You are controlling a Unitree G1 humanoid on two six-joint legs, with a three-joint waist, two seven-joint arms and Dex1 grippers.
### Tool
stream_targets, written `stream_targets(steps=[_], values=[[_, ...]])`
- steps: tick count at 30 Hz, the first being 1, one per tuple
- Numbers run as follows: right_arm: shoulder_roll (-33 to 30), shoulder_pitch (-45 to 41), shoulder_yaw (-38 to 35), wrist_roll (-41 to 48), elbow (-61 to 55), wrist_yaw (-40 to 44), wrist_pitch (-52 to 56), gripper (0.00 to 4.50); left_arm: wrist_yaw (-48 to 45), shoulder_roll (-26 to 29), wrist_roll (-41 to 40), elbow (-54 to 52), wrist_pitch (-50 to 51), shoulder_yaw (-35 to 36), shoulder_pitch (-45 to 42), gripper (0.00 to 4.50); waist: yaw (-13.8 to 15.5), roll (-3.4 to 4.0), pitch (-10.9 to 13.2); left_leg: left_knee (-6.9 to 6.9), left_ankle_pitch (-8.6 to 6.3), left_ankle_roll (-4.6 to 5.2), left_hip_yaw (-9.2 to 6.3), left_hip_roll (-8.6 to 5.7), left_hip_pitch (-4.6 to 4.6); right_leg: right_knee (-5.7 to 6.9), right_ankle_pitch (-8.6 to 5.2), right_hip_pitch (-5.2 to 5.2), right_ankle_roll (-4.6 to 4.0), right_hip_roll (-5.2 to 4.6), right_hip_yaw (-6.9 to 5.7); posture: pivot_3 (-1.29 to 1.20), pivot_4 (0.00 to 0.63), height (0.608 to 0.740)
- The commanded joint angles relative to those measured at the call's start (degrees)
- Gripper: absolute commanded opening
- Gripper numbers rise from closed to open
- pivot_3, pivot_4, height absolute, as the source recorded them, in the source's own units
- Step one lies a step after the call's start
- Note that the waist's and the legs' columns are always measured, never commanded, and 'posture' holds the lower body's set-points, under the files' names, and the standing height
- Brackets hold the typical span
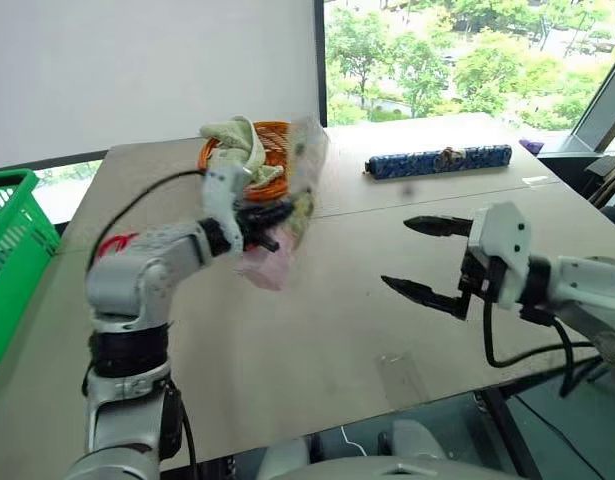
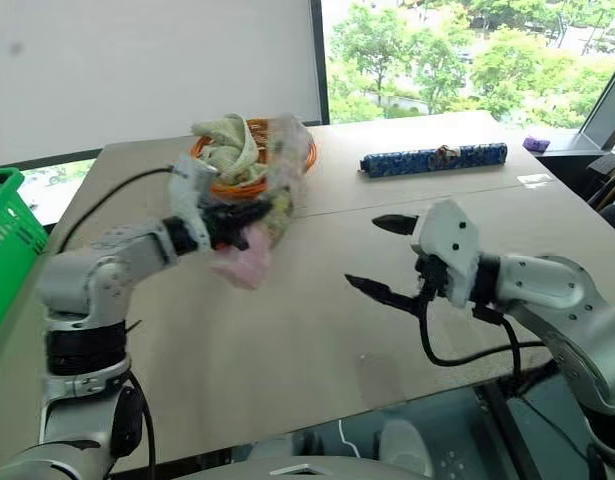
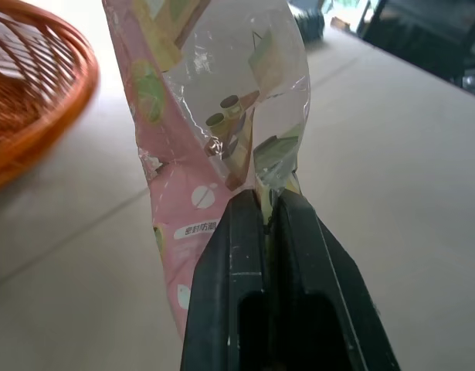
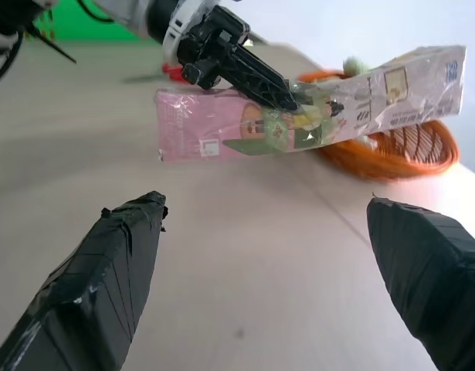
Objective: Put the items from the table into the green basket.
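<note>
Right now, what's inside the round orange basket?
A crumpled pale green cloth sits in the orange wicker basket, spilling over its rim. Anything beneath the cloth is covered, and the pink-and-clear packet held in the left claw hides part of the basket.

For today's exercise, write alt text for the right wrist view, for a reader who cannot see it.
The robot's left hand holds a long pink-and-clear packet level above the grey table, its fingers shut on the packet's middle. Behind it sits an orange wicker basket; the right hand's two black fingers stand wide open in front.
</note>
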Motion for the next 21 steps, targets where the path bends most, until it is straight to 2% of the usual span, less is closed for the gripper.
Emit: stream_targets(steps=[1,4,8,12,15,21], values=[[3.5,-5.4,2.4,-1.5,2.7,-1.3,-2.2,4.50,11.3,2.7,5.2,3.9,-11.1,12.2,-5.4,0.07,0.9,-0.05,0.0,0.00,0.00,0.00,-0.01,0.00,0.01,0.01,0.00,0.00,0.00,0.02,-0.01,-0.03,0.000,0.740],[5.5,-8.4,4.5,-2.6,5.6,1.3,-4.3,4.50,19.2,10.5,16.6,14.9,-23.9,13.9,-5.4,0.07,1.9,-0.11,0.0,-0.01,0.01,-0.01,-0.01,0.00,0.02,0.04,0.01,-0.01,0.01,0.13,-0.01,0.00,0.000,0.740],[6.8,-11.6,5.8,-3.4,9.3,4.9,-7.0,4.50,19.5,18.6,24.2,25.6,-35.4,11.4,-3.3,0.07,4.4,-0.30,0.0,-0.12,-0.02,0.01,0.07,-0.07,-0.07,-0.07,0.01,-0.12,0.03,0.06,0.03,0.03,0.000,0.740],[9.0,-15.4,6.1,-2.7,11.2,6.8,-8.0,4.50,17.8,27.2,29.0,38.4,-43.6,9.7,-3.3,0.07,7.1,-0.89,0.1,-0.13,-0.04,-0.01,-0.05,-0.13,-0.21,-0.09,0.01,-0.27,0.02,-0.05,-0.13,0.03,0.000,0.740],[10.4,-17.3,6.9,-3.3,11.7,7.2,-8.2,4.50,16.9,32.3,32.2,46.7,-49.2,7.1,-3.3,0.07,7.2,-1.19,0.0,-0.17,-0.18,-0.28,-0.08,-0.12,-0.21,-0.08,0.00,-0.29,0.00,-0.10,-0.17,0.03,0.000,0.740],[13.4,-22.6,9.5,-4.9,14.1,5.9,-6.4,4.50,13.9,40.7,37.9,64.6,-59.8,0.1,-5.0,0.07,6.6,-1.24,-0.1,-0.21,-0.19,-0.34,0.03,-0.12,-0.21,0.02,0.00,-0.43,-0.02,-0.20,-0.08,0.02,0.000,0.740]])
